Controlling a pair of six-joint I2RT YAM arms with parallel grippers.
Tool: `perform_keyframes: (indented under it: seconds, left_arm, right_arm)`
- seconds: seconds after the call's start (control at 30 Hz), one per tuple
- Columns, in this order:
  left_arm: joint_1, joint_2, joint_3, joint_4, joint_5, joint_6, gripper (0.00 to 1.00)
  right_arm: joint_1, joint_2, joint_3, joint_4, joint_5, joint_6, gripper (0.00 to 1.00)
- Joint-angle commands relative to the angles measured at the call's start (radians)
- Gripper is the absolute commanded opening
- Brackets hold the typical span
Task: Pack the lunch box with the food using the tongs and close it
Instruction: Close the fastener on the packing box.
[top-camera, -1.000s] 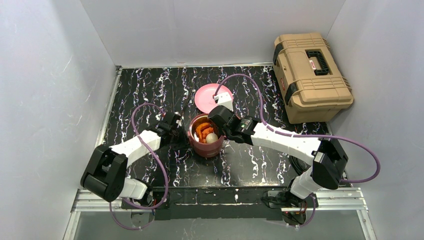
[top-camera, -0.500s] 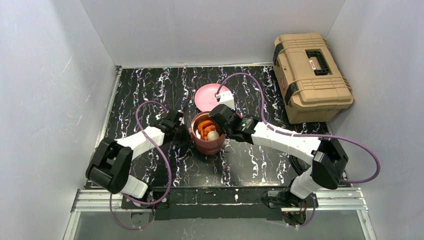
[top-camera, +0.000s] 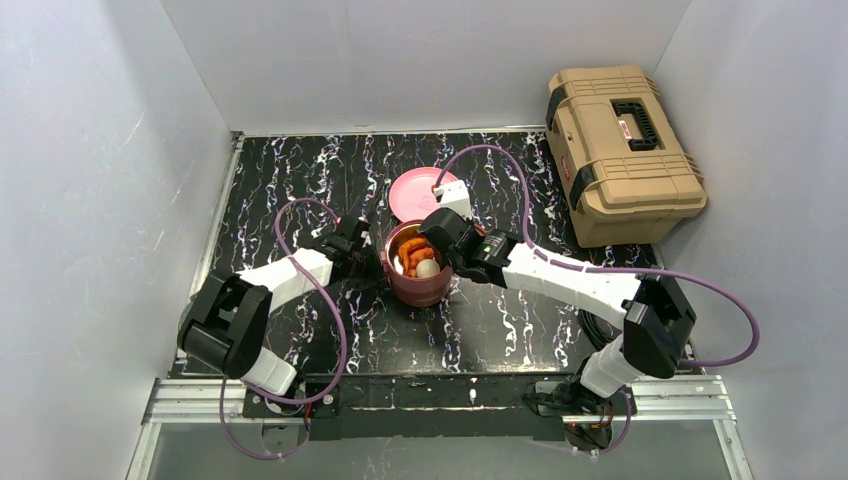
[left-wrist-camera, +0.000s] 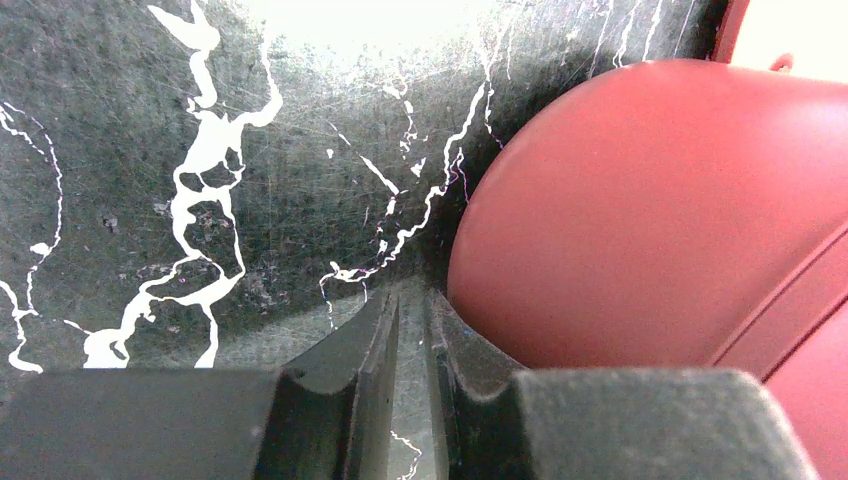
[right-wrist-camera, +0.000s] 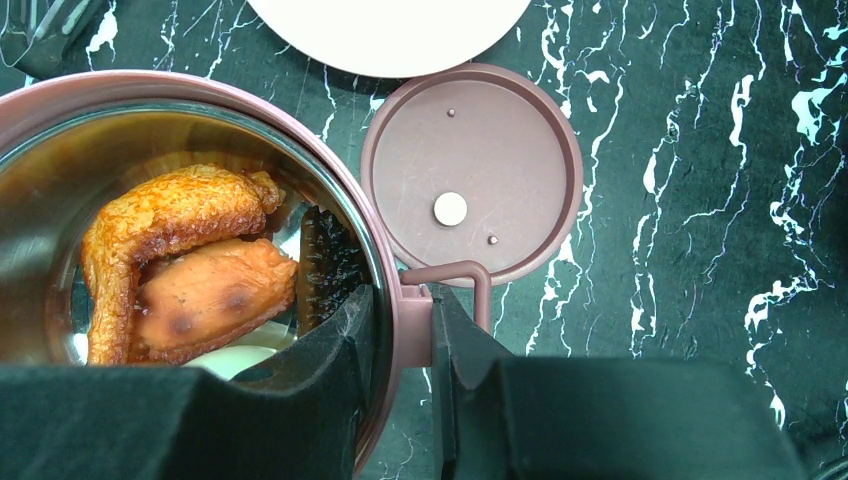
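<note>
The maroon lunch box (top-camera: 415, 290) stands mid-table with its top bowl uncovered. Inside lies the food: orange-red pieces (right-wrist-camera: 180, 255) and a white egg-like piece (top-camera: 427, 268). My right gripper (right-wrist-camera: 400, 300) is shut on the box's right rim (right-wrist-camera: 385, 250), one finger inside, one outside at the handle bracket. A flat maroon lid (right-wrist-camera: 470, 175) with a pale centre dot lies on the table just past that rim. My left gripper (left-wrist-camera: 410, 300) sits low at the box's left wall (left-wrist-camera: 650, 210). Its jaws are all but together, nothing between them. A thin dark stick, likely the tongs (top-camera: 378, 205), lies behind the box.
The pink plate (top-camera: 425, 190) sits just behind the lunch box and lid. A large tan toolbox (top-camera: 620, 150) stands at the back right. White walls enclose the black marbled table (top-camera: 280, 190) on the left, the back and the right.
My left arm has moved slightly right and forward, its gripper still at the lunch box's left side. The right gripper has kept its hold on the rim.
</note>
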Motion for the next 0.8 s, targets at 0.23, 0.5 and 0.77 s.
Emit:
perform_keyframes:
  seconds: [0.23,0.5,0.77]
  left_arm:
    - [-0.064,-0.013,0.096,0.204,0.076,0.008,0.13]
    - [-0.063,-0.151,0.091,-0.027,-0.042,0.070,0.20]
    - [-0.049,-0.244,0.070,-0.148,-0.133,0.084,0.21]
  right_arm:
    - [0.053,0.069,-0.045,-0.057,-0.199,0.033,0.01]
    - [0.053,0.054,0.031,-0.142,-0.071,0.002,0.01]
    - [0.053,0.088,0.104,-0.212,-0.011,-0.016,0.01]
